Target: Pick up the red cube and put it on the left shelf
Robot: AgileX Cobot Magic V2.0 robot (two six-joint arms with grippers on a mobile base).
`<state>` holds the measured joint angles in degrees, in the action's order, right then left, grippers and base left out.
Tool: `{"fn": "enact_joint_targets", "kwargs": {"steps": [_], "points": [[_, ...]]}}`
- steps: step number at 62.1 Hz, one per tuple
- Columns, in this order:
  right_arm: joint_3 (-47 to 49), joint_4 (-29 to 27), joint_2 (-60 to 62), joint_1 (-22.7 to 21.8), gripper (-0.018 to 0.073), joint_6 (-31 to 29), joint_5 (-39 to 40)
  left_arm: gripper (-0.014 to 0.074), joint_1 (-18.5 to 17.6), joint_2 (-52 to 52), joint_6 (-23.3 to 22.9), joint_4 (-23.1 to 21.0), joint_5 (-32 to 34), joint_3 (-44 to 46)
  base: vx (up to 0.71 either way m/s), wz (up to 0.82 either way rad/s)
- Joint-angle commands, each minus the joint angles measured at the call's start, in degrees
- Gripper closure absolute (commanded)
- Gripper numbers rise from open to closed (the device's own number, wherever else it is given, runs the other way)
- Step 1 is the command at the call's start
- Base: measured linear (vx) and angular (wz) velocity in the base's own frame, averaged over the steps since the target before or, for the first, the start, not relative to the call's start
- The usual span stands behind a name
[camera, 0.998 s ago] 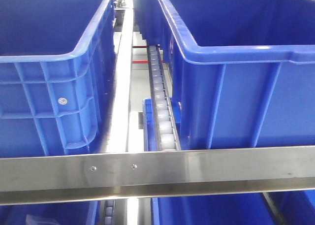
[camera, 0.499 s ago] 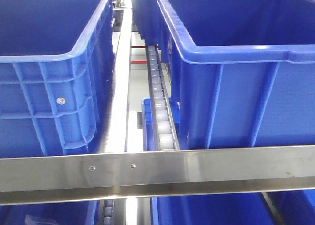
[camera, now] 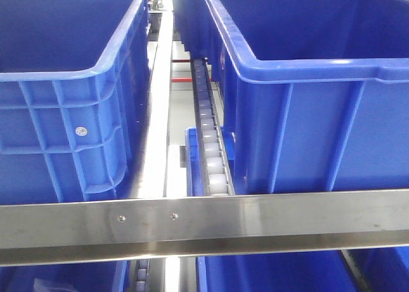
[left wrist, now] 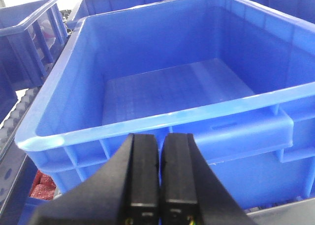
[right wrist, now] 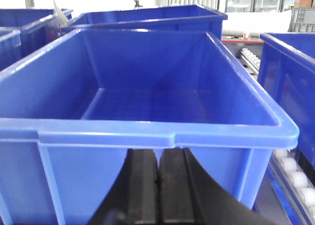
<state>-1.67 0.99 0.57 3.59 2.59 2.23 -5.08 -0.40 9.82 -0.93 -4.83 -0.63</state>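
Observation:
The red cube is out of view in every frame. The left shelf fills the front view, with its brushed steel front rail (camera: 255,218) carrying two screws and a white roller track (camera: 211,145) running back between two large blue crates. My left gripper (left wrist: 161,139) is shut with nothing between its fingers, just before the near rim of an empty blue crate (left wrist: 147,121). My right gripper (right wrist: 158,153) is also shut and empty, close below the front rim of another empty blue crate (right wrist: 98,136).
In the front view the left crate (camera: 64,132) and the right crate (camera: 307,132) stand on the shelf, with more blue crates on the level below. Something red and textured (left wrist: 42,185) lies low at the left in the left wrist view. Rollers (right wrist: 295,180) run right of the right wrist's crate.
The front view shifted a few pixels sideways and came back. Nothing on the shelf has moved.

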Motion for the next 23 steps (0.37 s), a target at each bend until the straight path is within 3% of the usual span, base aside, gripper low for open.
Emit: {"fn": "enact_joint_targets", "kwargs": {"steps": [1,23], "points": [[1.41,0.72,1.07,-0.20,0.0538,-0.71,4.40,0.0495,0.02,0.34,-0.11,-0.34,4.83,-1.26,0.00,0.00],[1.41,0.72,1.07,-0.20,0.0538,-0.71,4.40,0.0495,0.02,0.34,-0.11,-0.34,4.83,-1.26,0.00,0.00]]}}
